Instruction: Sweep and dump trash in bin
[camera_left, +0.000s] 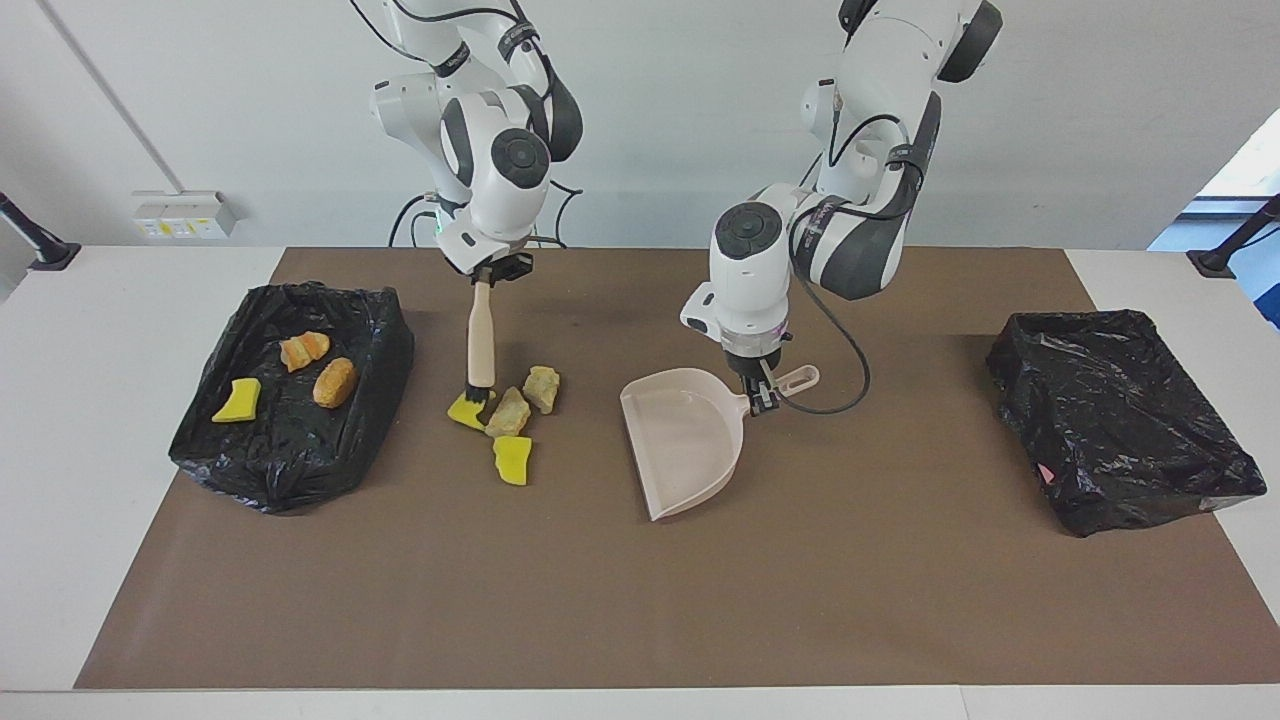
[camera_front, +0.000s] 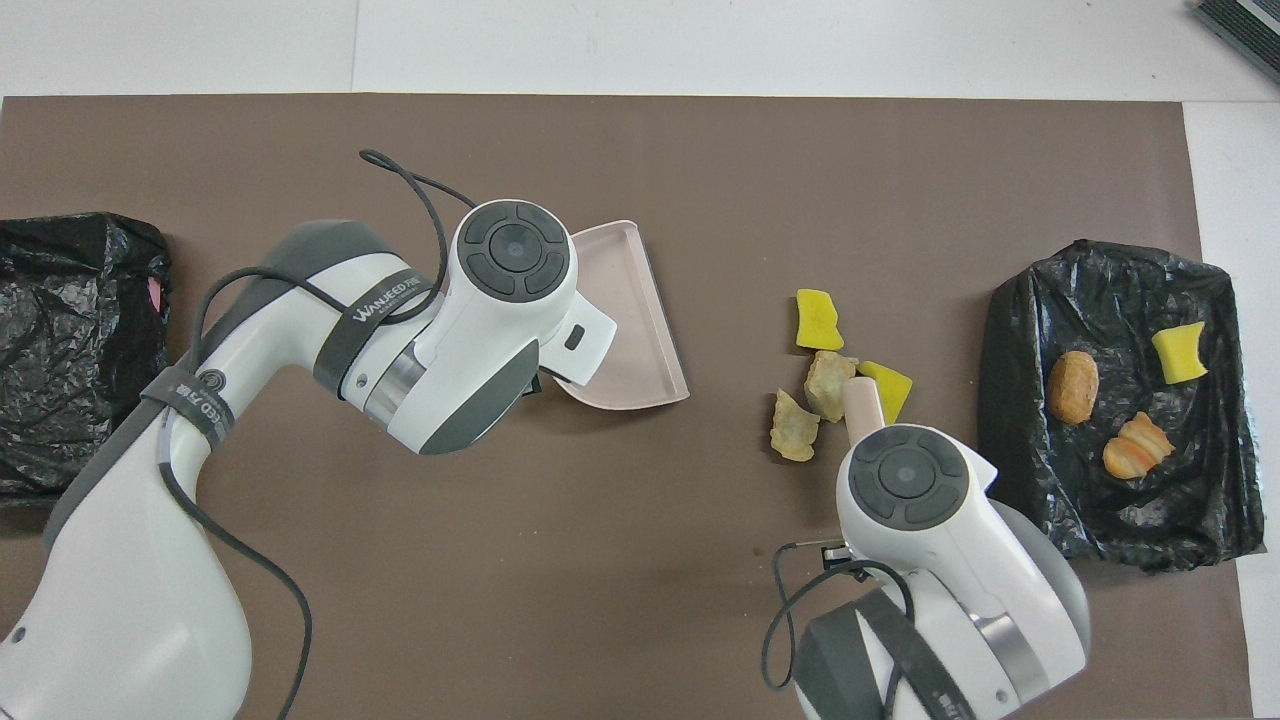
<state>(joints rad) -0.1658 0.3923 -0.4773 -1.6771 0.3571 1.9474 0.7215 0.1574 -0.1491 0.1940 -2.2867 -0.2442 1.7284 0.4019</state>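
Now the right claw (camera_left: 491, 272), clamped on the upright brush (camera_left: 481, 345), sets bristles beside loose trash (camera_left: 507, 415); toward the left arm's end, the left claw (camera_left: 757, 392) grips the dustpan (camera_left: 683, 440).

Both arms bent downward over the table, left end effector (camera_left: 757, 398) and right end effector (camera_left: 487, 276) clamped.

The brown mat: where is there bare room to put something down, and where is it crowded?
Bare: the wide strip of mat along the edge farthest from the robots, and the stretch between the dustpan and the empty bin. Crowded: between the dustpan and the bin with trash, where four lumps lie under the brush.
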